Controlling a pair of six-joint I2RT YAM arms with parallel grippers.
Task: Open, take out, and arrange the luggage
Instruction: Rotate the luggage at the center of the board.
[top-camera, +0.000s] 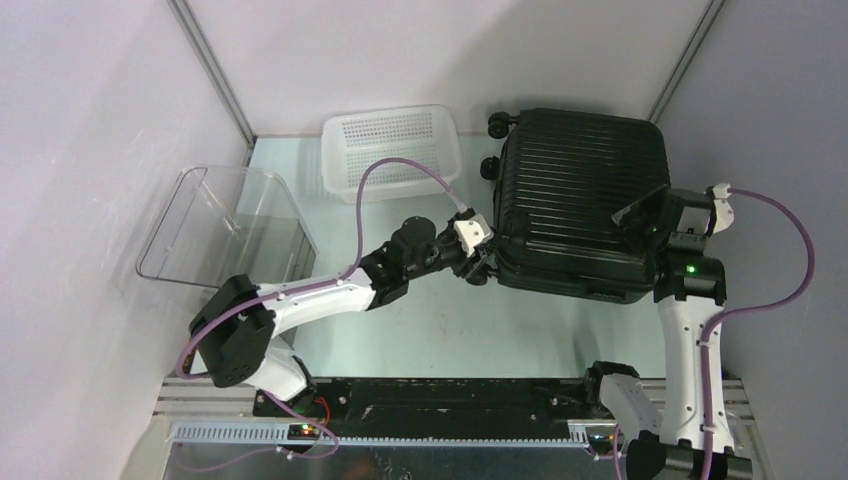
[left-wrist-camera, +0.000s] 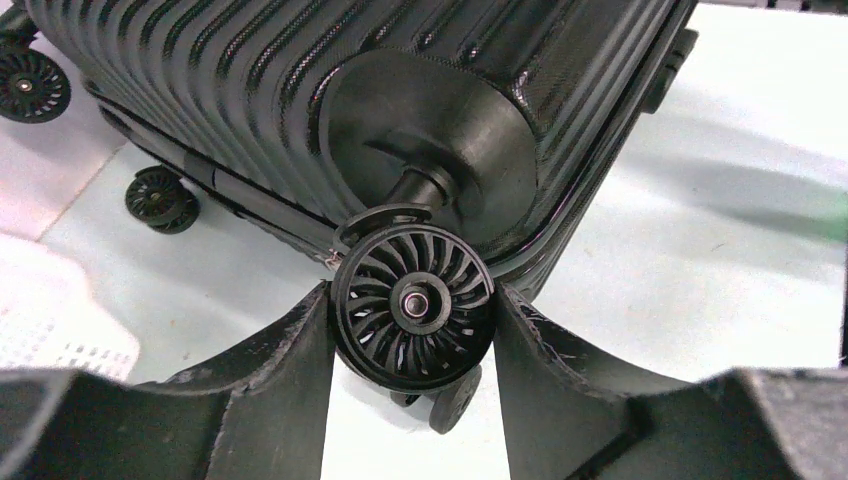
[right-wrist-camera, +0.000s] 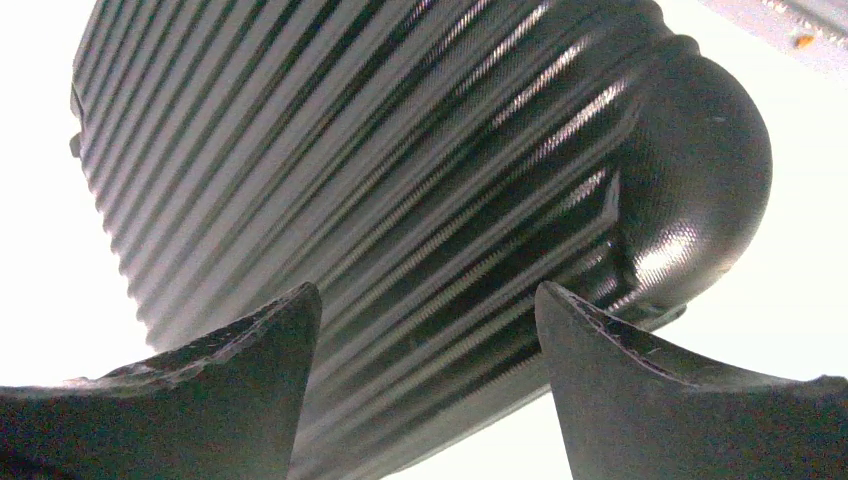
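The left pincer (left-wrist-camera: 410, 296) grips narrowly on one wheel (left-wrist-camera: 412, 330) at the near-left corner of the luggage (top-camera: 580, 200), both fingers seemingly touching it. The right pincer (right-wrist-camera: 428, 300) is spread wide at the luggage's right edge, the ribbed shell between its fingers but not gripped.

The luggage lies flat on the table (top-camera: 470, 320), its shell closed. By my reading the task has barely begun: opening, emptying and arranging all remain.

A white perforated basket (top-camera: 392, 150) sits just left of the luggage's far corner. A clear plastic bin (top-camera: 225, 225) stands well to its left. The basket may crowd a lid swinging leftward.
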